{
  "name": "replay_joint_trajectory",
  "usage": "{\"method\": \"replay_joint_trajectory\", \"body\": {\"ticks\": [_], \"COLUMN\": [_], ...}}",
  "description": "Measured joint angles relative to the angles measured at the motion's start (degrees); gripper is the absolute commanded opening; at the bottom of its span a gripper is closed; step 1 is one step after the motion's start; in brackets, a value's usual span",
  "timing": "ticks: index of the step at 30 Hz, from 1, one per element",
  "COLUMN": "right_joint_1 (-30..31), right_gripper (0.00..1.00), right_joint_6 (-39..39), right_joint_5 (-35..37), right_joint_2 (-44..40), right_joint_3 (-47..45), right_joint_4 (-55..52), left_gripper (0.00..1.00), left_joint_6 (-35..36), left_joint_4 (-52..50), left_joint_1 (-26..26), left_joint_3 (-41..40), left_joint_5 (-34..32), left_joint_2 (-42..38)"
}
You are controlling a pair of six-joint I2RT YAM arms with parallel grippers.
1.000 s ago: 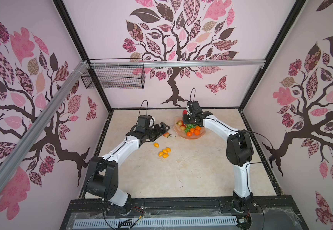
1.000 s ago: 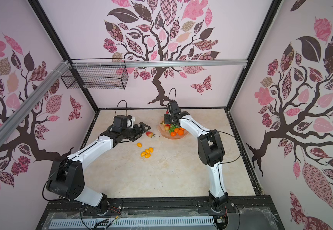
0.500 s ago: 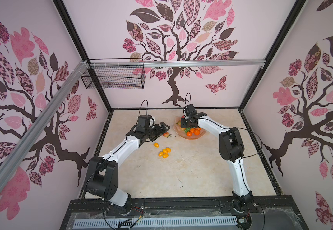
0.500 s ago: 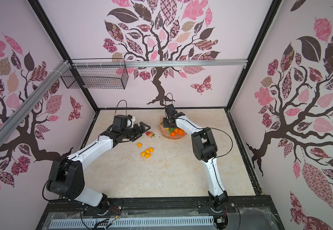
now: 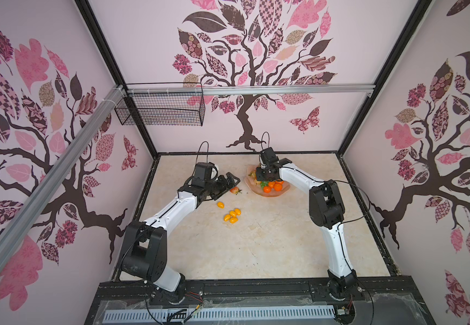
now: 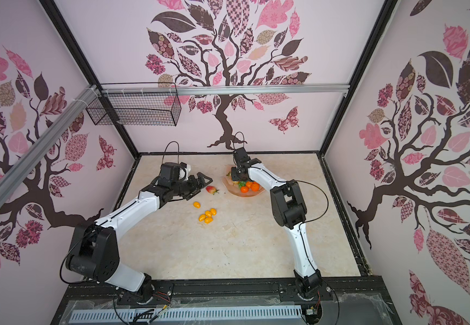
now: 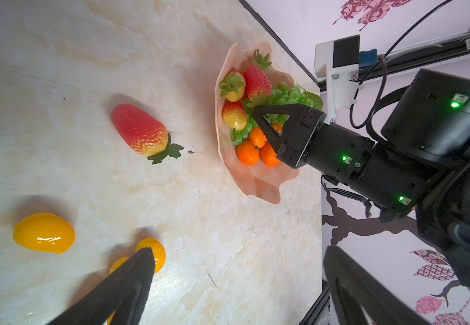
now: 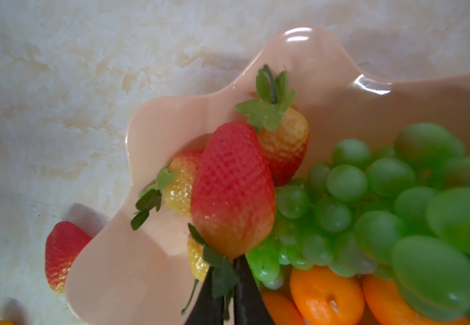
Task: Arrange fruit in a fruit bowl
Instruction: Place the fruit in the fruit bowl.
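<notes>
The peach-pink fruit bowl (image 5: 270, 195) (image 6: 242, 194) stands at the back of the table, holding tangerines (image 7: 247, 153), green grapes (image 8: 368, 197) and strawberries. My right gripper (image 8: 228, 264) (image 5: 260, 177) hangs over the bowl's left part. Its jaws are nearly together on the leafy cap of a red strawberry (image 8: 232, 188), which lies against the other fruit. Another strawberry (image 5: 235, 190) (image 7: 139, 130) lies on the table just left of the bowl. My left gripper (image 7: 239, 261) (image 5: 229, 180) is open and empty beside it. Several yellow tomatoes (image 5: 232, 216) (image 7: 44, 233) lie nearer the front.
A black wire basket (image 5: 160, 108) hangs on the back wall at the upper left, above the table. Walls close in the table (image 5: 270, 247) on three sides. The right arm's elbow (image 5: 326, 202) stands raised to the right of the bowl.
The right arm has drawn its elbow in toward the bowl, and its gripper with the strawberry has come down over the bowl. The left arm has not moved.
</notes>
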Motion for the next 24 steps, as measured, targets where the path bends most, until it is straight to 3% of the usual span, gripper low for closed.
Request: {"method": "replay_joint_trajectory", "body": {"ticks": [5, 11, 24], "right_joint_1": [0.0, 0.0, 0.98], "right_gripper": [0.22, 0.39, 0.44], "right_joint_6": [-0.04, -0.2, 2.64], "right_joint_5": [0.02, 0.37, 2.6], "right_joint_2": [-0.11, -2.03, -22.43], "right_joint_3": [0.0, -2.67, -23.08], "right_joint_4": [-0.31, 0.09, 8.26], "left_gripper": [0.98, 0.98, 0.98], "left_joint_6": [0.04, 0.7, 3.41], "left_joint_4": [-0.26, -1.57, -4.9], "left_joint_1": [0.0, 0.0, 0.5], "left_joint_3": [0.0, -0.04, -6.16], "left_joint_5": [0.0, -0.37, -4.44], "left_joint_2": [-0.13, -2.34, -15.34]}}
